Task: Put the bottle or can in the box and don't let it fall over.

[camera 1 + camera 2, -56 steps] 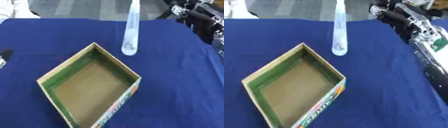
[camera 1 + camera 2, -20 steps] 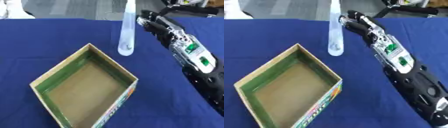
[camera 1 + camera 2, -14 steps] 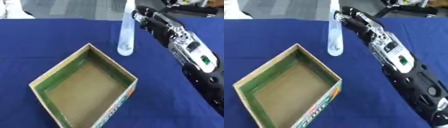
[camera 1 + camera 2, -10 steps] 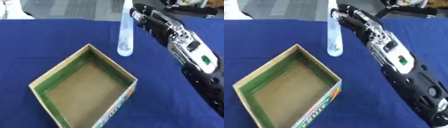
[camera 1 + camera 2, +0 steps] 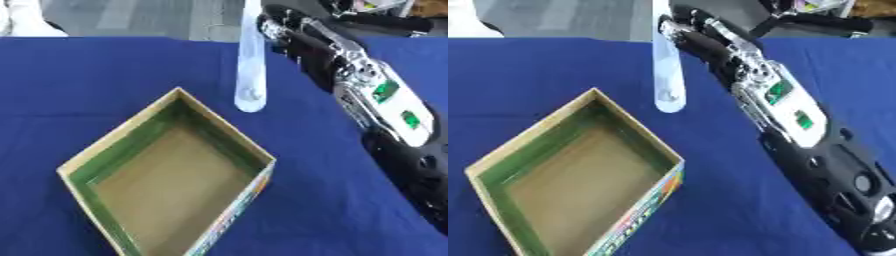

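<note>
Reaching in from the right since the earlier frames, the right hand (image 5: 697, 35) had travelled across the worktop (image 5: 79, 75) from its far right corner and now sat just beside the upper part of the bottle (image 5: 250, 65), on its right side. Whether the fingers had actually closed round it could not be told; they lay against or very near the clear plastic, partly curled. The bottle, tall, slim and transparent, stood upright near the far edge of the blue worktop, to the right of the far corner of the box (image 5: 166, 175) but outside it. The box, an open cardboard tray with green inner walls, lay empty in the middle of the worktop, turned corner-on. No left hand showed in either view.

By my judgement the task was at its first step: the grasp was only being made, and lifting, carrying and setting the bottle upright inside the box all remained.
</note>
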Available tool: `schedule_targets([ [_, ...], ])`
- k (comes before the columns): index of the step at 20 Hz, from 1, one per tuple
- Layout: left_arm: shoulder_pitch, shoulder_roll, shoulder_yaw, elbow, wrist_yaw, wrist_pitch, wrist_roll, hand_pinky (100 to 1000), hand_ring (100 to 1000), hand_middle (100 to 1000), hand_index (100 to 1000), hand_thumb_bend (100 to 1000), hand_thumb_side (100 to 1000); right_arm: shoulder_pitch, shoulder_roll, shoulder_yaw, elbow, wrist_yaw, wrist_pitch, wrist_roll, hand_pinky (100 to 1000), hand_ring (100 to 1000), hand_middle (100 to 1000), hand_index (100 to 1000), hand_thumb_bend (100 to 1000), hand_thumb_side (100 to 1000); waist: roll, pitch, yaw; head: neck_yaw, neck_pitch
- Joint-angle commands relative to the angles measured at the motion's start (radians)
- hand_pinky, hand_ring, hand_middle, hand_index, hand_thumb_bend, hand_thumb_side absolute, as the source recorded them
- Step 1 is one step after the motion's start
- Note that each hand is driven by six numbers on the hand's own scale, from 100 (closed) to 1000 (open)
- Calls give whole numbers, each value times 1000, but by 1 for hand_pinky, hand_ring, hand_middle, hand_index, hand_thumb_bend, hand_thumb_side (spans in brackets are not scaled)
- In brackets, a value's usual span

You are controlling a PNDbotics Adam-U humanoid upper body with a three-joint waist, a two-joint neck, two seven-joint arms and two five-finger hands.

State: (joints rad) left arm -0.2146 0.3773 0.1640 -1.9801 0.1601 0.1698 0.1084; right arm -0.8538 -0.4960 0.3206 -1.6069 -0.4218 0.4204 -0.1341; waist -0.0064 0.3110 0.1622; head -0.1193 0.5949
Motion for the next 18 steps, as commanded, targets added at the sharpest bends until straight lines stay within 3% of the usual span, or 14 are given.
schedule_targets([
  [1,-11,13,4,-20,-1,-1,-5,1000,1000,1000,931,573,100,-23,-27,-16,-7,28,0,-19,1000,1000,1000,1000,100,459,0,-14,3,-6,-15],
  [9,-11,11,3,-20,1,-2,-11,1000,1000,1000,932,568,100,-31,-41,-23,4,98,-1,-36,1000,1000,1000,1000,100,454,-2,-9,11,-19,-21],
  [18,-15,9,3,-20,-2,-5,-14,1000,1000,1000,932,562,100,-47,-52,-25,5,93,3,-32,1000,1000,1000,1000,100,464,-3,4,28,-48,-24],
])
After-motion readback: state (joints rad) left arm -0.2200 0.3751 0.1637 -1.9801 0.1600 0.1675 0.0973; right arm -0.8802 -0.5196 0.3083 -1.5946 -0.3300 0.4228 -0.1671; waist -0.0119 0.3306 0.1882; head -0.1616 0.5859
